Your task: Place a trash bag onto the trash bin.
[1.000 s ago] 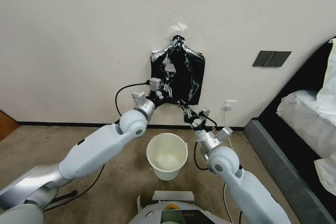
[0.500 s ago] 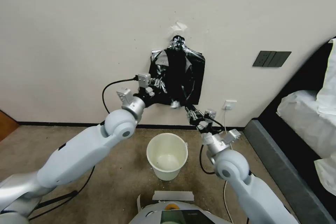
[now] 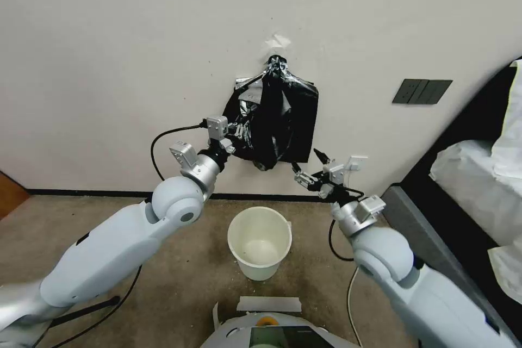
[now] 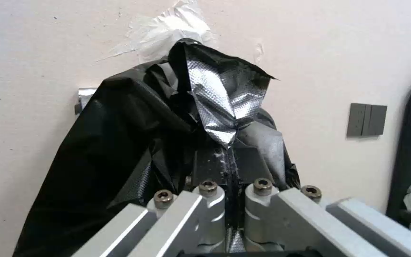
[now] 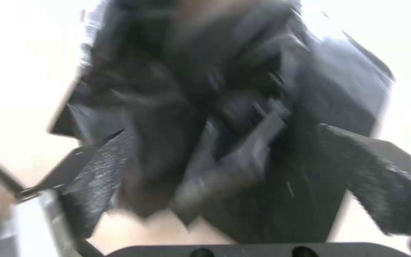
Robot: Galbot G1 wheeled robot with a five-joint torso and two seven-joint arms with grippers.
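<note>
A black bundle of bags hangs from a taped hook on the wall. Its front sheet, the glossy black trash bag, is drawn off toward the left, and my left gripper is shut on it. In the left wrist view the left gripper pinches a silvery fold of the trash bag. My right gripper hangs open just right of the bag's lower edge, touching nothing. In the right wrist view the right gripper has its fingers spread before the blurred black plastic. The cream trash bin stands on the floor below.
The wall is close behind the bags, with a dark switch plate and a white socket to the right. A dark bed frame with white bedding runs along the right. White tape lies on the floor by my base.
My left gripper has moved left and slightly up, pulling the bag's lower corner away from the bundle. My right gripper has drawn off to the right of the bag's edge and opened.
</note>
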